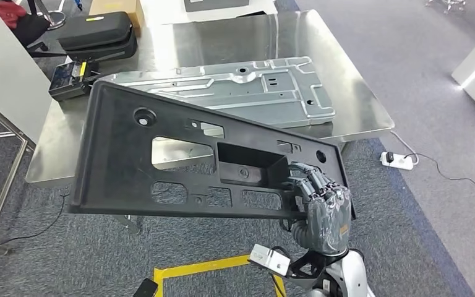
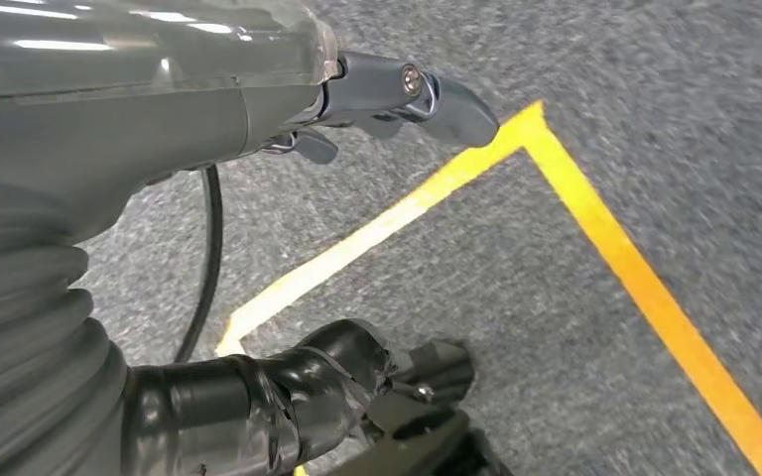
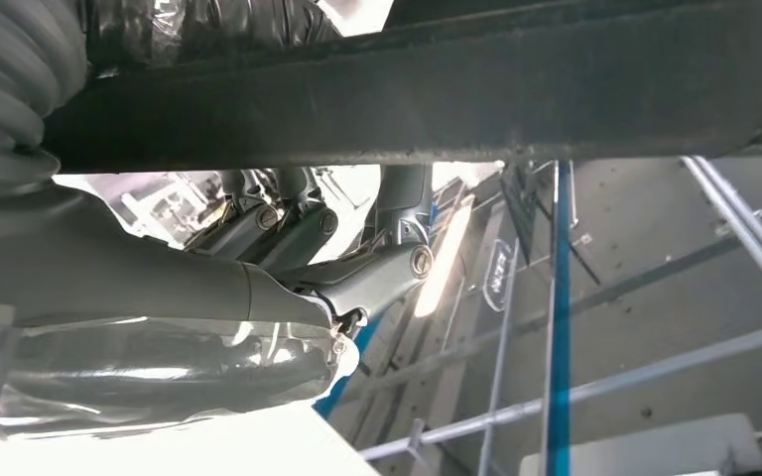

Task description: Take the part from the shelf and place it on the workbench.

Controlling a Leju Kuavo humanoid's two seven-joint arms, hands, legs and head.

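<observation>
Right hand [image 1: 323, 207] fingers [image 1: 309, 180] curl over the black part's [image 1: 136, 167] lower-right edge.

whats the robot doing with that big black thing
The robot's right hand grips a large black plastic panel by its lower edge, holding it tilted in the air in front of the steel workbench. A grey stamped metal plate already lies on the bench, so the panel is not yet set down. The left hand hangs over the carpet by yellow floor tape, holding nothing.
</observation>
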